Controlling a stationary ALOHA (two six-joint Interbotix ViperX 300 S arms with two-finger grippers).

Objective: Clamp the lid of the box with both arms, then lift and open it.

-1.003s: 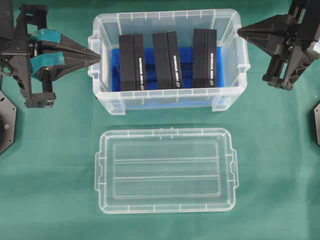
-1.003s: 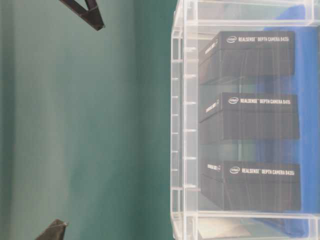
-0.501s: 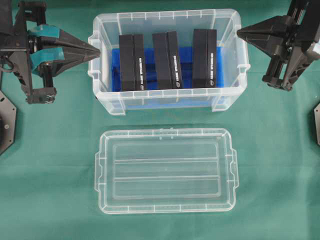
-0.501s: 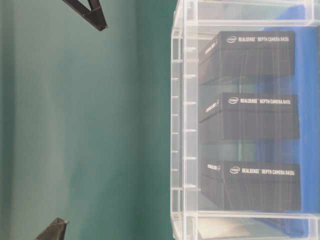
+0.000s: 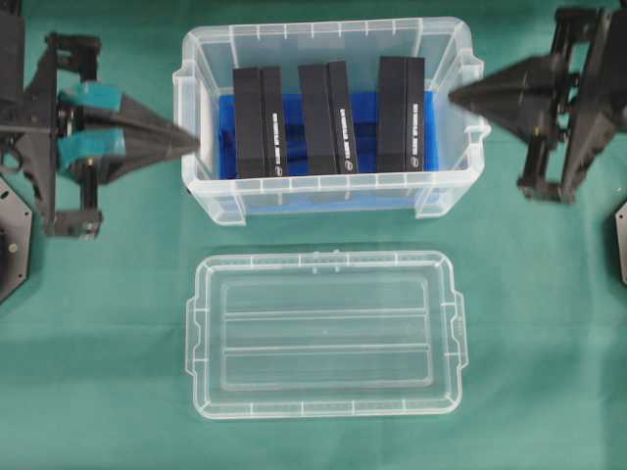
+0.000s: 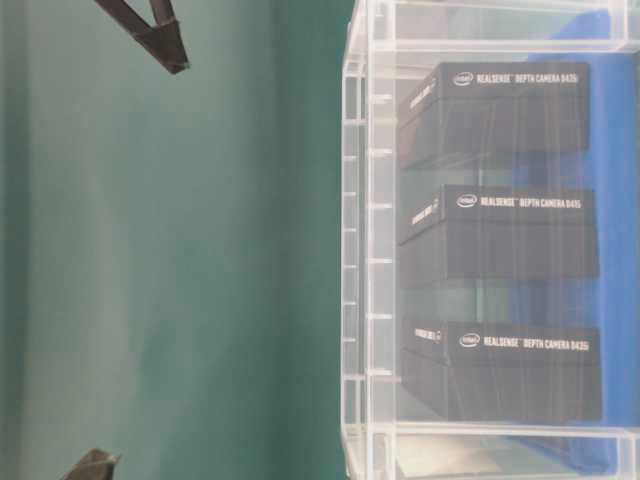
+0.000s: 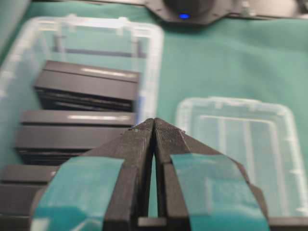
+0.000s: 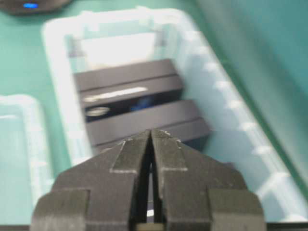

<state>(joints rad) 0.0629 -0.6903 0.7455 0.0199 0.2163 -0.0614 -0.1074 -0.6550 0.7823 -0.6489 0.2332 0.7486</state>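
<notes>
The clear lid (image 5: 323,333) lies flat on the green cloth in front of the box (image 5: 323,193), apart from it. The box stands open, with three upright black boxes (image 5: 327,117) on its blue floor. My left gripper (image 5: 194,149), taped teal, is shut and empty; its tip points at the box's left wall. In the left wrist view the left gripper (image 7: 154,121) has its fingertips together, the box (image 7: 153,57) to its left and the lid (image 7: 240,154) to its right. My right gripper (image 5: 455,96) is shut and empty, with its tip over the box's right rim; the right wrist view shows the right gripper (image 8: 151,131) above the box (image 8: 219,89).
Black hexagonal plates sit at the left edge (image 5: 12,245) and the right edge (image 5: 621,240) of the table. Green cloth covers the table all round the lid. The table-level view shows the box's wall (image 6: 365,260) and two dark gripper tips over bare cloth.
My left gripper has moved toward the table's front along the box's left wall. My right gripper has swung inward, its tip now over the box's right rim. Both stay shut.
</notes>
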